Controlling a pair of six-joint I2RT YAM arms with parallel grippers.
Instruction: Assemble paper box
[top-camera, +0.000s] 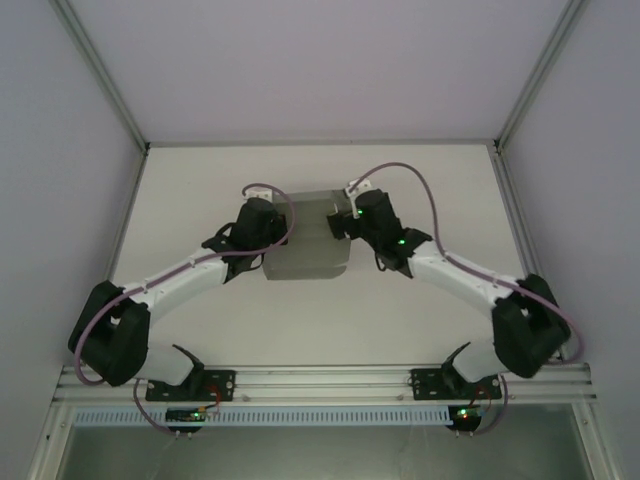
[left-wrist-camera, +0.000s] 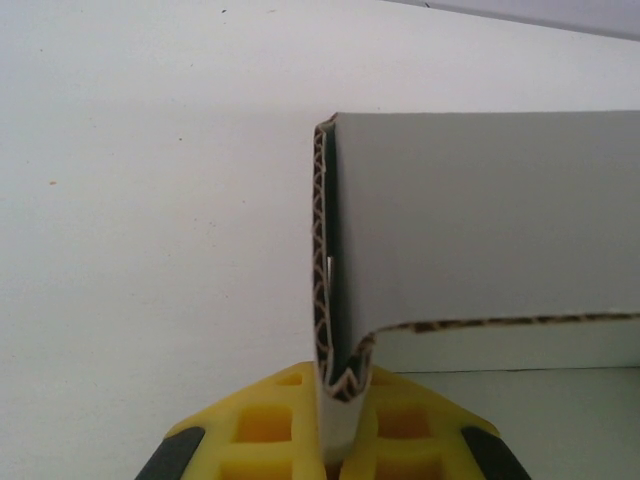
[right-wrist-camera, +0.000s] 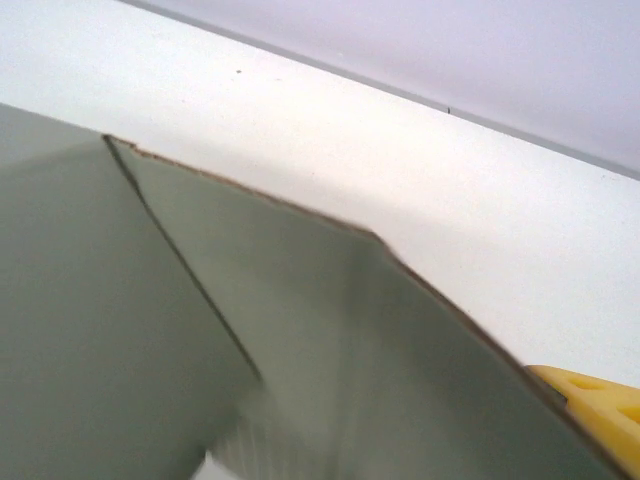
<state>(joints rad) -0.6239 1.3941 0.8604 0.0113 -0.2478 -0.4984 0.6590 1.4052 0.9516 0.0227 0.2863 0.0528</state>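
Top external view shows the paper box (top-camera: 308, 245) lying on the white table (top-camera: 330, 320), toward the far side, between the two wrists; the left gripper (top-camera: 262, 228) is at its left edge and the right gripper (top-camera: 350, 222) is at its far right corner. Left wrist view shows the left gripper (left-wrist-camera: 340, 415) clenched on a folded-over wall of the paper box (left-wrist-camera: 480, 220); this wall stands upright between the yellow fingers (left-wrist-camera: 270, 425), with its corrugated edge visible. Right wrist view shows grey panels of the paper box (right-wrist-camera: 300, 350) with one crease, very close and a little blurred; one yellow finger (right-wrist-camera: 600, 405) is just beside the cardboard edge at the lower right; the right claw is released, its jaws wide, grasping nothing.
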